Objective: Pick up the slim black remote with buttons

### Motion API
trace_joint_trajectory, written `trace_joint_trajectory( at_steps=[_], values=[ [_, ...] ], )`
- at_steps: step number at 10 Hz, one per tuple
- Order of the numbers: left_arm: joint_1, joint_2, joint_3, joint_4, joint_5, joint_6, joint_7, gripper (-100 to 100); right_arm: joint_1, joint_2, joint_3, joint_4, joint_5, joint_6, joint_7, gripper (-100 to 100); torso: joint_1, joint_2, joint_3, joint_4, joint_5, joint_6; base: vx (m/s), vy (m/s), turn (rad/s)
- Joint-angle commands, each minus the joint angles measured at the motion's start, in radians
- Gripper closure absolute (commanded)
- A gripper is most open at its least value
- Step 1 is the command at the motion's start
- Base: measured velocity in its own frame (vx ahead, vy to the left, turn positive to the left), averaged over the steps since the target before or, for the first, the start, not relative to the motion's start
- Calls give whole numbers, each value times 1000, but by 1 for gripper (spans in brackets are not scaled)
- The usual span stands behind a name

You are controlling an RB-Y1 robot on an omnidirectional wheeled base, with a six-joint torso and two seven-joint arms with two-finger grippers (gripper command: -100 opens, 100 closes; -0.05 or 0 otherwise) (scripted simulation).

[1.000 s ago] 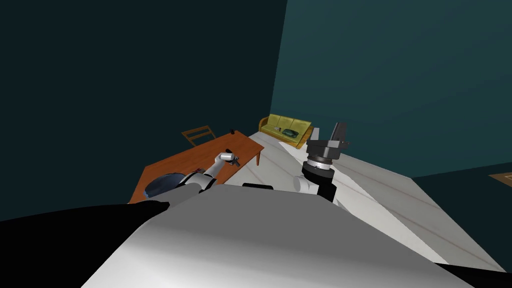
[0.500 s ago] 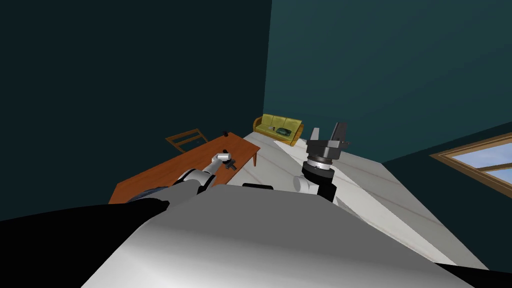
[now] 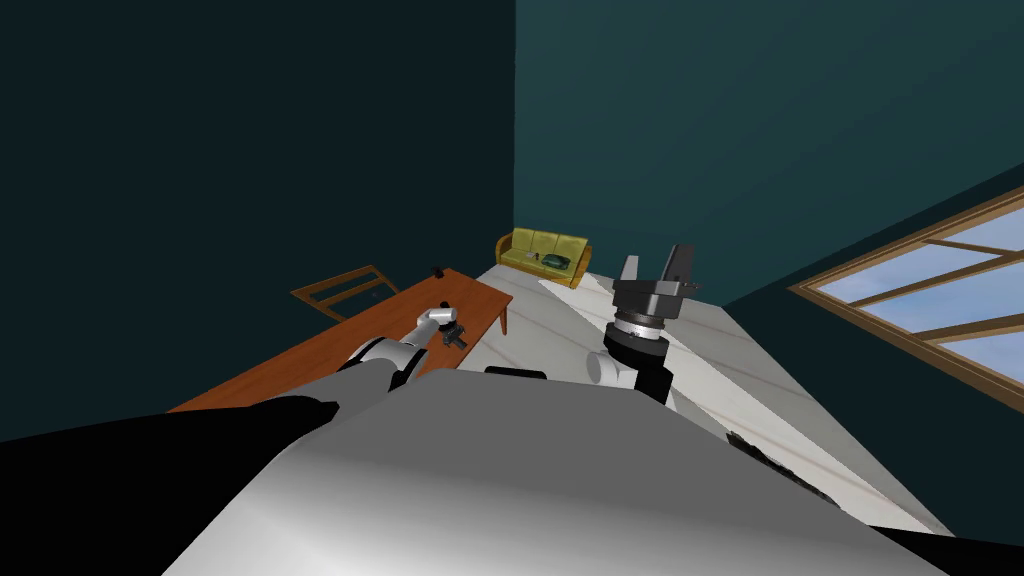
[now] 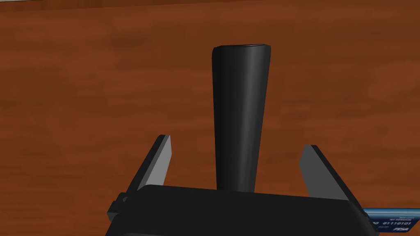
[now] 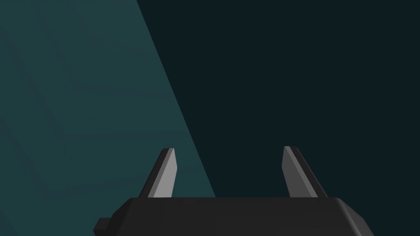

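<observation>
The slim black remote (image 4: pixel 241 102) lies on the reddish-brown table (image 4: pixel 82 102), running straight out from the dark body of my left gripper (image 4: pixel 238 142). That gripper's two fingers stand open on either side of the remote's near end, with gaps to both sides. The face I see is smooth, and any buttons are hidden. In the head view the left gripper (image 3: pixel 456 334) hovers over the table (image 3: pixel 320 345) near its right edge. My right gripper (image 3: pixel 655 270) is raised in front of my chest, open and holding nothing (image 5: pixel 227 164).
A blue card (image 4: pixel 389 219) lies on the table beside the left gripper's body. A small dark object (image 3: pixel 438 271) sits at the table's far end. A wooden chair (image 3: pixel 340 290) stands behind the table, a yellow sofa (image 3: pixel 543 250) in the corner, a window (image 3: pixel 930 290) on the right.
I have turned to the right: the table, chair and sofa slid left in the head view and a window came in at the right. Only my right arm kept its pose.
</observation>
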Motion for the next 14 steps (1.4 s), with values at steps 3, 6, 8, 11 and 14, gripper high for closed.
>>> trace_joint_trajectory(
  at_steps=[3, 6, 8, 11, 14],
  values=[
    [2, 8, 3, 10, 7, 25, -8, 0, 0, 0, 0, 0, 0, 0, 0, 0, -1, 1, 1, 0, 0, -1, 22, 12, -63],
    [22, -23, 1, 32, -11, -25, 7, -100, 0, 0, 0, 0, 0, 0, 0, 0, 1, 2, 1, 0, 0, 0, 17, 40, -30],
    [18, -30, 2, 52, -13, -37, 4, -100, 0, 0, 0, 0, 0, 0, 0, 0, 1, 2, 1, 0, 0, 0, 9, 34, -24],
    [19, -30, 2, 55, -13, -42, 5, 100, 0, 0, 0, 0, 0, 0, 0, 0, -1, 2, 1, 0, 1, 1, -2, 1, 8],
    [19, -30, 3, 55, -13, -41, 6, 0, 0, 0, 0, 0, 0, 0, 0, 0, -1, -1, -1, 0, 1, 2, 0, 0, 0]
  ],
)
